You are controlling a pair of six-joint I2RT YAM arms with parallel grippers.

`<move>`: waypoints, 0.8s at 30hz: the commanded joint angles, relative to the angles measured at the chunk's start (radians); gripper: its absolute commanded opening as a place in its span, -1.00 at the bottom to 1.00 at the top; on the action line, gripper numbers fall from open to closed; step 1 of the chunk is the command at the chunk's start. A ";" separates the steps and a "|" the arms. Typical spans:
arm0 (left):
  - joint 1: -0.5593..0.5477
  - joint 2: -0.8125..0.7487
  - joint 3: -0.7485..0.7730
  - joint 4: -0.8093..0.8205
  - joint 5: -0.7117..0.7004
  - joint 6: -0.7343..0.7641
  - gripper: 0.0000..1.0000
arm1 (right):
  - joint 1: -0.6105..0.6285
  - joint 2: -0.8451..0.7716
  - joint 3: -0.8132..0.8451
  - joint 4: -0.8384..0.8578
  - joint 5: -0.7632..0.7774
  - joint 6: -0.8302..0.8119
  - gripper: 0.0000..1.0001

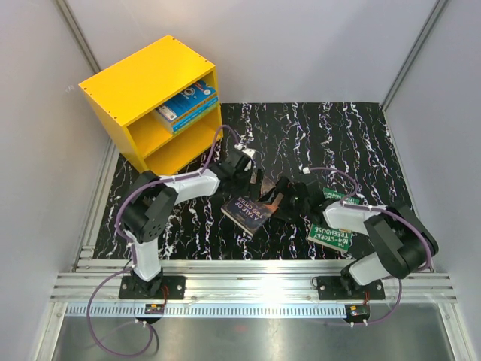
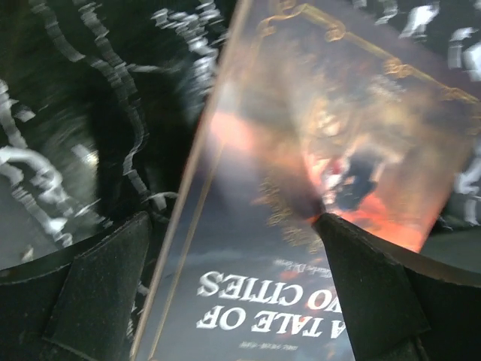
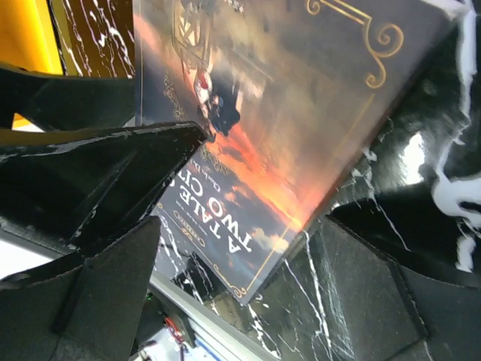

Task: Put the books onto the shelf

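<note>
Two blue books in the yellow shelf: half done. Left on the surface: A Tale of Two Cities under wide, empty left fingers and right fingers; green book behind the right pair

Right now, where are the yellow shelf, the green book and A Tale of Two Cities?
yellow shelf (image 1: 143,75): top external view, top panel.
green book (image 1: 329,237): top external view, lettered cover.
A Tale of Two Cities (image 2: 233,286): left wrist view, white title.
</note>
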 commanded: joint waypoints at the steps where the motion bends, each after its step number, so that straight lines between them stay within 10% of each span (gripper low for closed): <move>1: -0.003 0.037 -0.060 0.109 0.203 -0.037 0.97 | 0.004 0.122 -0.035 0.050 0.022 -0.008 1.00; 7: -0.006 0.025 -0.253 0.383 0.530 -0.168 0.91 | 0.004 0.216 -0.105 0.308 -0.010 0.024 0.99; 15: -0.007 0.027 -0.434 0.767 0.777 -0.356 0.00 | 0.004 -0.042 -0.198 0.283 0.082 -0.006 0.99; 24: -0.006 -0.136 -0.534 0.933 0.898 -0.464 0.02 | 0.004 -0.163 -0.210 0.130 0.149 -0.048 1.00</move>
